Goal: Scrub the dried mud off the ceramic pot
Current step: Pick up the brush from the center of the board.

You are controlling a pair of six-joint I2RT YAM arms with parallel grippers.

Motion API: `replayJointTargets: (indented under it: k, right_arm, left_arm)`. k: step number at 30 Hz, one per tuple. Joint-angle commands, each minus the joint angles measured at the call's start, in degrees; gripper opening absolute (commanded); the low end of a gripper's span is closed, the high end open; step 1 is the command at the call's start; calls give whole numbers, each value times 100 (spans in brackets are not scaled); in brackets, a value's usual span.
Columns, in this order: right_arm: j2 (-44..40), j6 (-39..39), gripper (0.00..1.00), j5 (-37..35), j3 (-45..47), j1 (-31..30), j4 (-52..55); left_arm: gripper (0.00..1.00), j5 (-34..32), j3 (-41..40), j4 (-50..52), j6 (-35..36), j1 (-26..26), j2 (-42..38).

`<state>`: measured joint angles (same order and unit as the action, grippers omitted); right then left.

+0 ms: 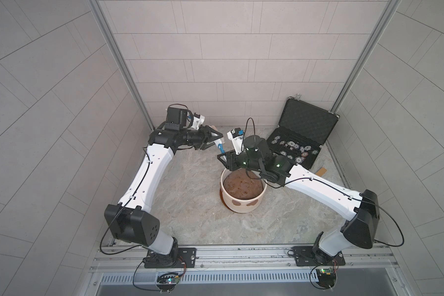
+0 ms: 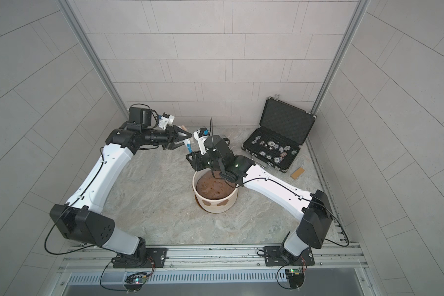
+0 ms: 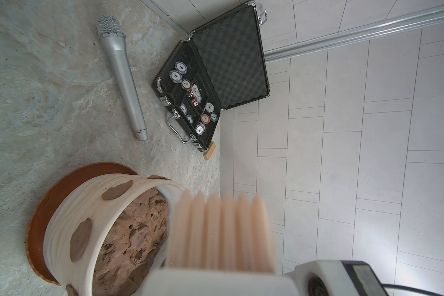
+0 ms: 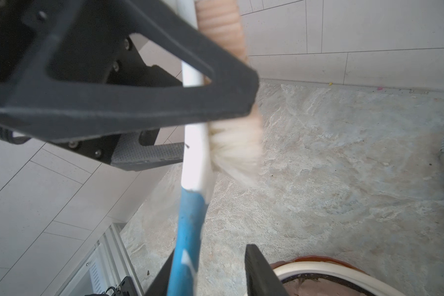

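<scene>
The marbled table (image 1: 190, 210) carries everything, and the ceramic pot (image 1: 242, 209) stands upright near its middle on a brown saucer (image 3: 40, 212). An open black case (image 1: 305, 123) sits beyond the pot and to its right in both top views, lid raised. The pot holds a lumpy brown soil mound (image 1: 242, 187) nearly to the rim. A silver microphone (image 3: 123, 77) lies flat near the pot, on its case side. A long brush (image 4: 192, 153) hangs in the air just beyond the pot's far rim, bristles up and blue handle end down. The left gripper (image 1: 218, 138), beyond the pot and to its left, is clamped on the brush's white shaft. The right gripper (image 1: 221, 161) hovers over the pot's far rim with its jaws apart around the blue end, a gap showing on one side. The dried mud (image 3: 80, 238) sits as flat reddish-brown patches on the pot's outer wall below the rim. A wooden block (image 1: 321, 171) lies right of the pot, by the case. Poker chips (image 1: 292, 146) lie in the case tray.
</scene>
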<state>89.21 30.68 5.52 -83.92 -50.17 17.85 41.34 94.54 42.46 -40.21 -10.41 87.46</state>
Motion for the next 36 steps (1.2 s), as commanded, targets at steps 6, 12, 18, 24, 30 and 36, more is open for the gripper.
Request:
replayJointTargets:
  k: [6,12,18,24,30,36]
  right_arm:
    - [-55,-40,42,130,-157,16,4]
    - [-14,7,25,108,-218,21,-26]
    - [24,-79,0,243,-230,25,-133]
    - [88,-62,22,312,-296,25,51]
    - [88,-18,2,353,-292,25,35]
    - [10,38,0,321,-165,25,50]
  left_arm:
    - [17,40,-71,91,136,-30,-215]
    - [17,31,-111,75,124,-36,-247]
    - [18,-12,-279,11,69,-115,-300]
    - [18,-41,-371,-11,66,-224,-322]
    - [18,-10,-336,-39,41,-224,-335]
    - [29,-19,-226,7,52,-202,-302]
